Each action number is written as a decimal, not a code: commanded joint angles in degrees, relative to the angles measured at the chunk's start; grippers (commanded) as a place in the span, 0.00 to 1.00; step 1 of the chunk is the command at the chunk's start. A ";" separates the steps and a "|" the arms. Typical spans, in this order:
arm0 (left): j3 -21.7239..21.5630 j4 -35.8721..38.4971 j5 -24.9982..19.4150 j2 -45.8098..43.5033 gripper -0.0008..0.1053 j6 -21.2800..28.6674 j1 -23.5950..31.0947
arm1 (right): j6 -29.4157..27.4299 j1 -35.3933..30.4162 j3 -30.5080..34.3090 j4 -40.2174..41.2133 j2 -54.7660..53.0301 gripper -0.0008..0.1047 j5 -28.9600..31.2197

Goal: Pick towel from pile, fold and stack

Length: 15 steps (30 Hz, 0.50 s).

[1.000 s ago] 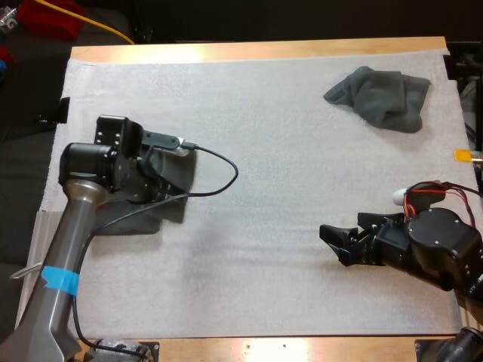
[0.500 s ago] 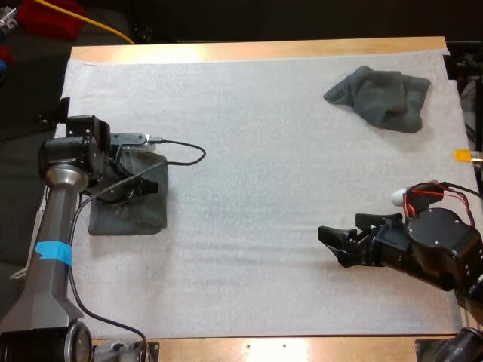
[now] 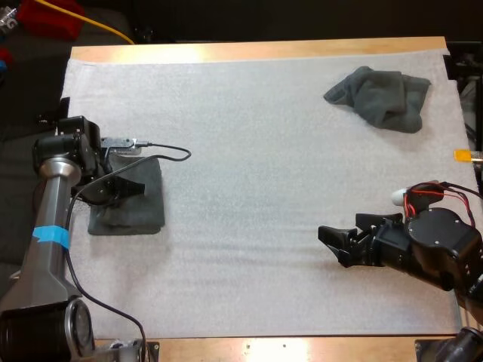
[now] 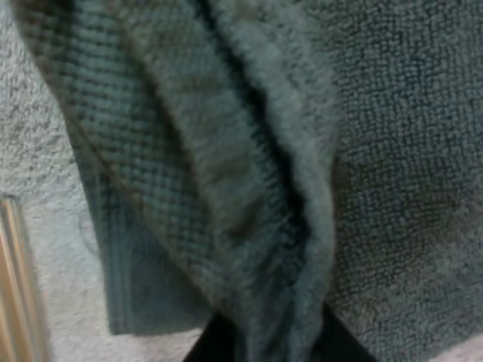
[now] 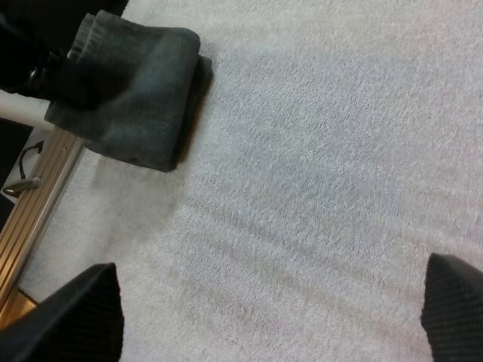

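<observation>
- desk [image 3: 264, 51], white mat [image 3: 249, 151] covering it
- crumpled towel [image 3: 381, 96] lies at the mat's far right
- folded towel [image 3: 143, 211] is partly lifted at the mat's left edge
- my right claw [image 3: 336, 243]: spread wide over bare mat, near right
- my left claw [image 3: 130, 187]: pinching a ridge of the folded towel

On bench [image 3: 256, 51]: mat [image 3: 264, 151], spread over nearly the whole top.
At mat's left edge, midway between near and far sides: folded towel [image 3: 143, 215], partly lifted.
Over its left part: left gripper [image 3: 130, 187], a ridge of the cloth pinched between the fingers [image 4: 215, 351].
At far right of mat: crumpled towel [image 3: 381, 96], well apart from the folded towel.
At near right, above bare mat: right gripper [image 3: 332, 245], pointing left, clear of both towels.
</observation>
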 commanded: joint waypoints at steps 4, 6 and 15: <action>-0.03 -0.61 -6.88 -0.09 0.01 0.35 0.08 | -0.09 -0.15 -0.49 -0.47 -0.27 0.75 -0.43; -0.03 -0.65 -6.95 -0.09 0.06 0.35 0.08 | -0.09 -0.15 -0.49 -0.47 -0.27 0.75 -0.43; -1.83 -1.52 -16.19 -3.18 0.64 -0.03 0.08 | -0.09 -0.15 -0.49 -0.47 -0.27 0.75 -0.43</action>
